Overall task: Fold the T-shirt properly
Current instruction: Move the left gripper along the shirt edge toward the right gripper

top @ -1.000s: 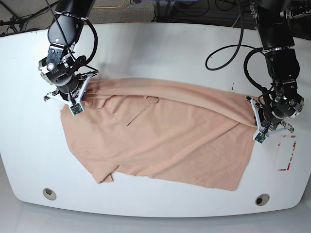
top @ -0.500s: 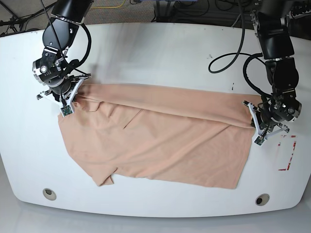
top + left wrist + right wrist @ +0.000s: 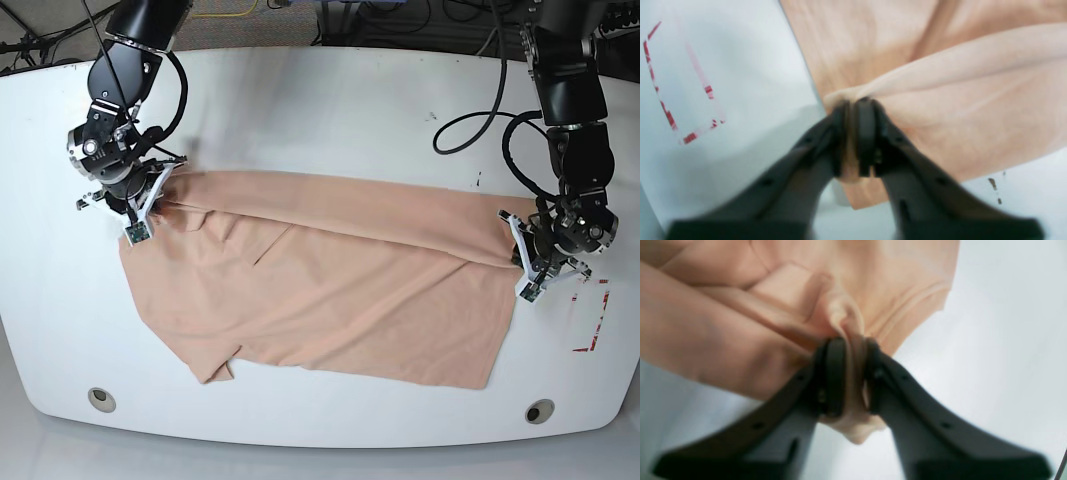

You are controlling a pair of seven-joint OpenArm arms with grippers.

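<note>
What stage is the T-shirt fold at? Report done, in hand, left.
Done: the T-shirt lies spread on the white table, its far part folded over in a flat strip. In hand: the left gripper and right gripper each pinch a far corner of the cloth. Left: letting go of that strip, then every further fold.

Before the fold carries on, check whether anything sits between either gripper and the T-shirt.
Nothing does. The left gripper and the right gripper are each shut on a bunched edge of the T-shirt, cloth pinched directly between the fingers.
</note>
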